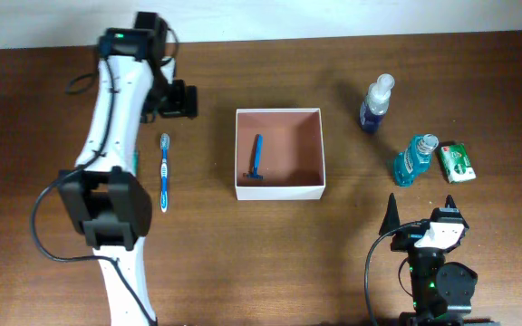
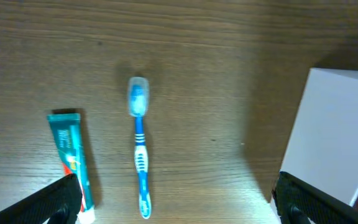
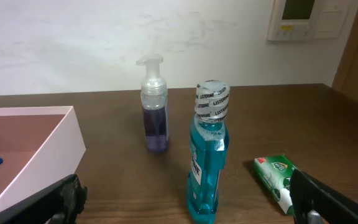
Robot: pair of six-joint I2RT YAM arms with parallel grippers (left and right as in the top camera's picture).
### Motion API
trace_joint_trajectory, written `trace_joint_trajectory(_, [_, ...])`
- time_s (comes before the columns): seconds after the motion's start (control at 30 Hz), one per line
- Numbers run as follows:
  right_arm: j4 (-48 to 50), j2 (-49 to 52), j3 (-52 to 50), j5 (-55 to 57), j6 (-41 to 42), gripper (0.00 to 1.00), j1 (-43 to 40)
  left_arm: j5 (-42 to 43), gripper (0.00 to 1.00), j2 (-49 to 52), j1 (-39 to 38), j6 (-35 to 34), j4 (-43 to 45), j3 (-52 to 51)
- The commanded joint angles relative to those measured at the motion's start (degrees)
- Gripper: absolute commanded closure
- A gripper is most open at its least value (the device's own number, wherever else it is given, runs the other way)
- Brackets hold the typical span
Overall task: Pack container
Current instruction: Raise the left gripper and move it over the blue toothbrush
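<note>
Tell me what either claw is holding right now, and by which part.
Nothing is held. The left claw is open, clear of the toothbrush; the right claw is open, empty, facing the mouthwash.

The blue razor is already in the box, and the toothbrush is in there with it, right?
Not quite. The razor is in the box, but the toothbrush is not. It lies on the table outside the box, apart from its wall. The overhead view shows this.
</note>
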Motion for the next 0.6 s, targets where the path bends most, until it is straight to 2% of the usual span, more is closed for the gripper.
trace_joint_trajectory(0.0, [-0.4, -0.3, -0.3, 0.5, 0.1, 0.02, -0.4, 2.8, 0.01, -0.5, 2.4, 2.9, -0.3, 0.0])
trace_joint_trajectory(0.17, [-0.4, -0.3, -0.3, 0.5, 0.1, 0.02, -0.4, 3.4, 0.01, -0.5, 3.7, 2.9, -1.3, -4.0])
trace_joint_trajectory(0.57, [-0.4, -0.3, -0.3, 0.5, 0.1, 0.02, -0.4, 6.2, 0.01, -0.5, 3.7, 2.8, 2.5, -16.0])
